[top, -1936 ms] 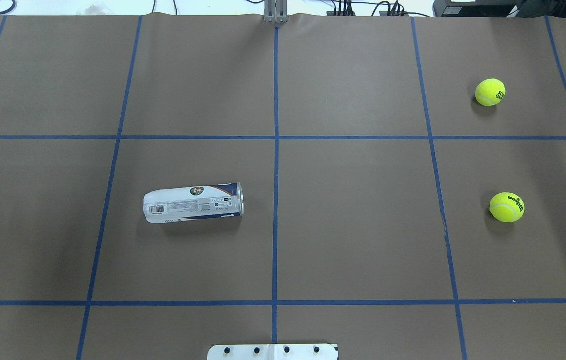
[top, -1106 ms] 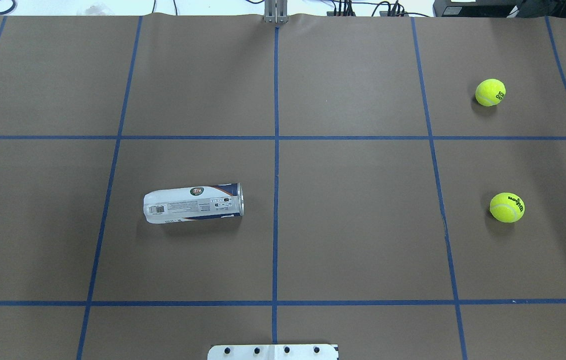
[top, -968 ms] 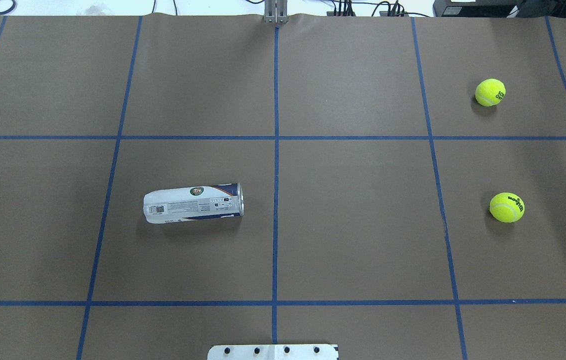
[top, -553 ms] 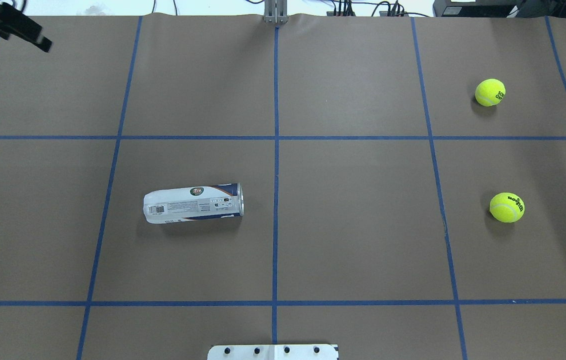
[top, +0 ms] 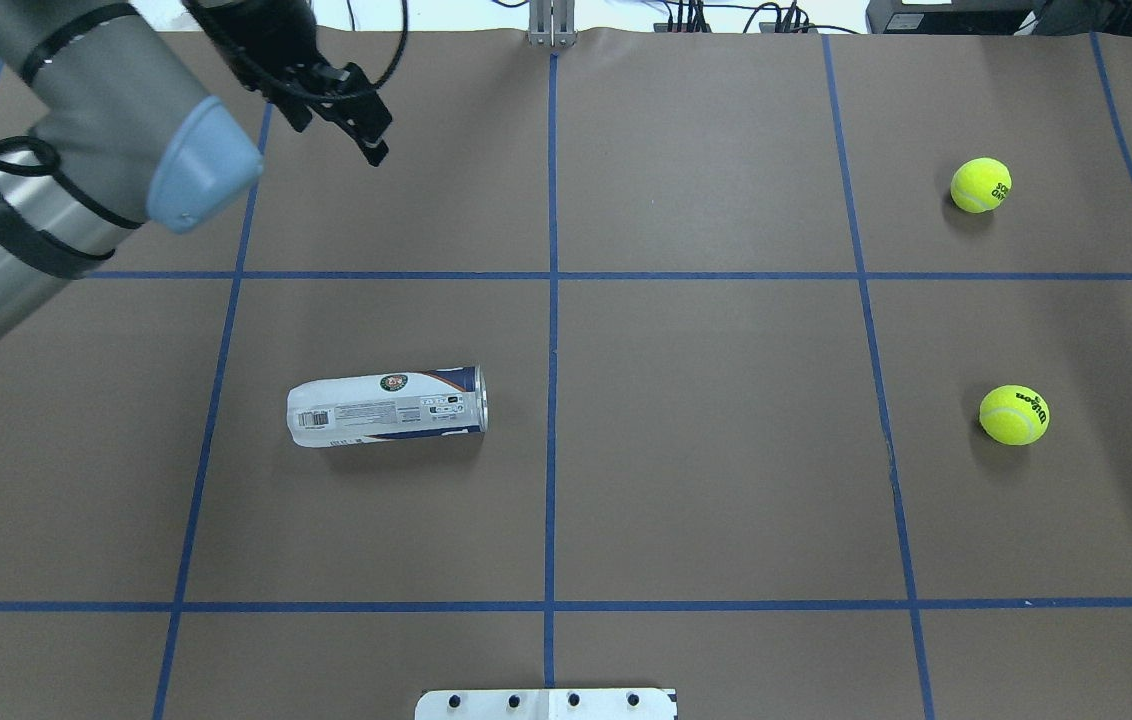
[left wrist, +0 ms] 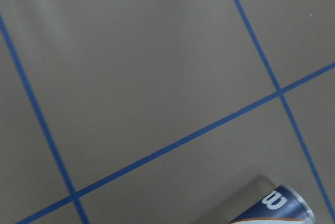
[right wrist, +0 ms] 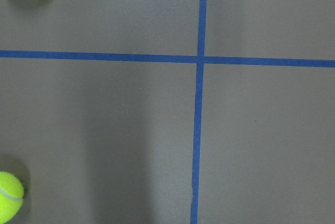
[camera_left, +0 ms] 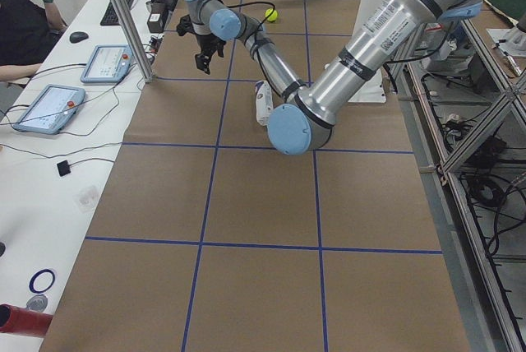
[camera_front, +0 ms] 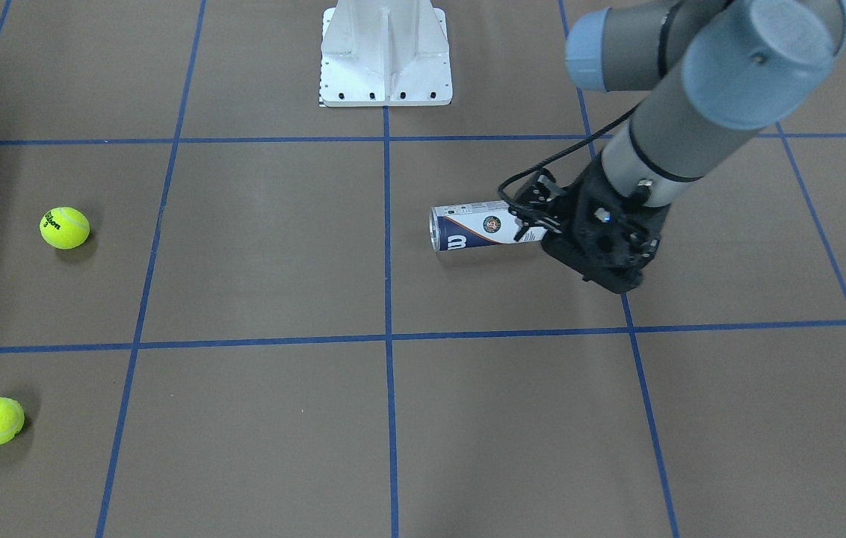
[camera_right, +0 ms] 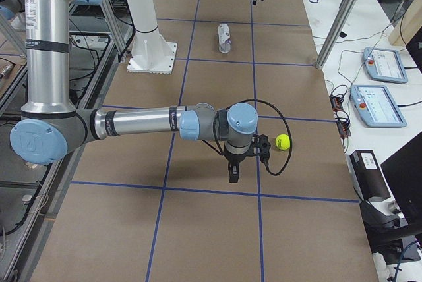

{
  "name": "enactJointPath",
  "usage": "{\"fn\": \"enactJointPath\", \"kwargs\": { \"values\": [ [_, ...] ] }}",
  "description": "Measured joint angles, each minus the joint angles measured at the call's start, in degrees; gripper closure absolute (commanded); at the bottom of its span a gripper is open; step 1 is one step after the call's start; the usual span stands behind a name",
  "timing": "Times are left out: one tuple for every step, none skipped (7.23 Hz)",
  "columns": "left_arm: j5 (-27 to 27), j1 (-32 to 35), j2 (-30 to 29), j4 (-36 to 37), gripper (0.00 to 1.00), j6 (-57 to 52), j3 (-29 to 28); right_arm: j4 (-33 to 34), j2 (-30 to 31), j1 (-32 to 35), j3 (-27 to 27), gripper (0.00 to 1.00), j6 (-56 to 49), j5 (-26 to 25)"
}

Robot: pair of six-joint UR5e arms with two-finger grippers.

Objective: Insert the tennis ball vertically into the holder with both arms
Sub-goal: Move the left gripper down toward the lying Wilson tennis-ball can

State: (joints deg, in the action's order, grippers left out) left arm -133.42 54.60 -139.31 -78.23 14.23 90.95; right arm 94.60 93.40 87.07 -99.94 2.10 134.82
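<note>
The left gripper (top: pixel 341 140), fingers seemingly apart, hovers beyond the Wilson tennis-ball can (top: pixel 386 407) lying sideways left of centre — light, thin-walled, slick, likely best clasped gently mid-body — with a tennis ball (camera_right: pixel 282 141) far right, near the right gripper (camera_right: pixel 245 160), whose jaws I cannot judge.

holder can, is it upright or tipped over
Tipped over: the holder lies lengthwise on the table, its metal-rimmed mouth facing sideways.
</note>
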Motion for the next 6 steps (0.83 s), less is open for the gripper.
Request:
{"fn": "enactJointPath", "kwargs": {
  "values": [
    [1.87, -2.82, -2.71, 0.00, 0.01, -5.33, -1.35, -0.02, -0.02, -0.02, 0.00, 0.01, 0.00, 0.03],
    [4.70, -5.42, -3.99, -0.23, 0.01, -12.06, -1.73, -0.03, -0.03, -0.04, -0.04, 0.01, 0.00, 0.06],
    [8.94, -8.39, -4.41, -0.79, 0.01, -19.47, -1.74, -0.03, 0.00, -0.05, -0.10, 0.01, 0.03, 0.08],
    [14.36, -12.00, -4.24, -1.84, 0.01, -24.15, -1.72, -0.02, 0.02, -0.05, -0.12, 0.01, 0.06, 0.09],
    [19.80, -15.72, -3.22, -3.86, 0.01, -25.83, -1.71, 0.02, 0.03, -0.05, -0.12, 0.01, 0.08, 0.11],
    [23.70, -18.36, -1.04, -7.04, 0.01, -26.22, -1.54, 0.04, 0.05, -0.06, -0.12, 0.01, 0.09, 0.22]
  ]
}}
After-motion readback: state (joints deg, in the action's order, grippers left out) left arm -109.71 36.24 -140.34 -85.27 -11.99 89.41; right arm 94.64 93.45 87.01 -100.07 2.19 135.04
